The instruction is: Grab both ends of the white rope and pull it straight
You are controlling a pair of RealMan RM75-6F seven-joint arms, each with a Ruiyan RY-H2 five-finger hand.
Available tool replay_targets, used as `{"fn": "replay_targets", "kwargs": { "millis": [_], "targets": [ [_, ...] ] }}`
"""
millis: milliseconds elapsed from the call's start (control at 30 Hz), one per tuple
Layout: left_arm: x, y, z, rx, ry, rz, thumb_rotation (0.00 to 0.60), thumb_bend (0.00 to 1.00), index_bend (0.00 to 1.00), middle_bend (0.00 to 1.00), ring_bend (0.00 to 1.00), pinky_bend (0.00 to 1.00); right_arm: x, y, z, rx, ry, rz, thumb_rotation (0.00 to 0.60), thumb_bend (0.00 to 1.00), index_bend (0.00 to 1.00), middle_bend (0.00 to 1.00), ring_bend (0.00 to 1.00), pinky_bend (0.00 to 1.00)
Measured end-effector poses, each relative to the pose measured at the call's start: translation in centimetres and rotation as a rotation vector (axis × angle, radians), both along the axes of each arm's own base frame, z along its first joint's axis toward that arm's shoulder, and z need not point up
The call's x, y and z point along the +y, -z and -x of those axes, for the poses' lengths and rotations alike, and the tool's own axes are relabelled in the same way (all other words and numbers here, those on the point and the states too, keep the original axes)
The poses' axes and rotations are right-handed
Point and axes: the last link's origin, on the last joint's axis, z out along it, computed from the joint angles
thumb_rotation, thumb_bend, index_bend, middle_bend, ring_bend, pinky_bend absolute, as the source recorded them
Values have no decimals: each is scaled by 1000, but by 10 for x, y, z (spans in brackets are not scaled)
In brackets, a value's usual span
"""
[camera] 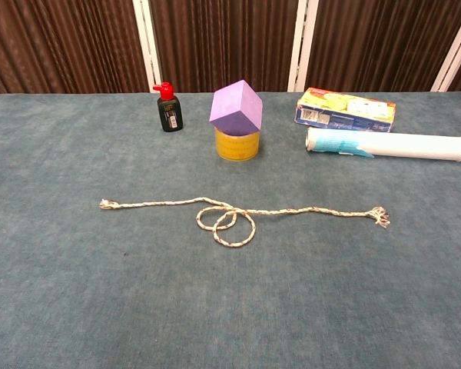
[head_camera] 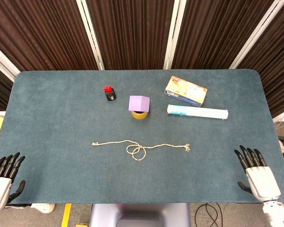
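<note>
The white rope [head_camera: 140, 147] [camera: 230, 216] lies across the middle of the blue-green table [head_camera: 61, 118], with a double loop near its centre. Its left end [head_camera: 93, 144] [camera: 104, 204] and frayed right end [head_camera: 187, 148] [camera: 380, 216] both rest free on the cloth. My left hand [head_camera: 4, 177] sits at the near left corner, fingers apart, holding nothing. My right hand [head_camera: 256, 174] sits at the near right corner, fingers likewise spread and empty. Both hands are far from the rope ends. Neither hand shows in the chest view.
Behind the rope stand a small black bottle with a red cap [head_camera: 109, 93] [camera: 167, 108], a purple cube on a yellow tape roll [head_camera: 139, 107] [camera: 237, 123], a yellow box [head_camera: 185, 91] [camera: 346, 109] and a white tube [head_camera: 197, 112] [camera: 388, 144]. Dark curtains back the table.
</note>
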Motion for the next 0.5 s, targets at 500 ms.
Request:
{"fn": "replay_targets", "kwargs": {
  "millis": [500],
  "targets": [
    [40, 36, -20, -47, 69, 204, 600, 578, 194, 18, 0, 77, 0, 11, -5, 8, -18, -28, 600, 249, 0, 0, 0, 0]
  ]
}}
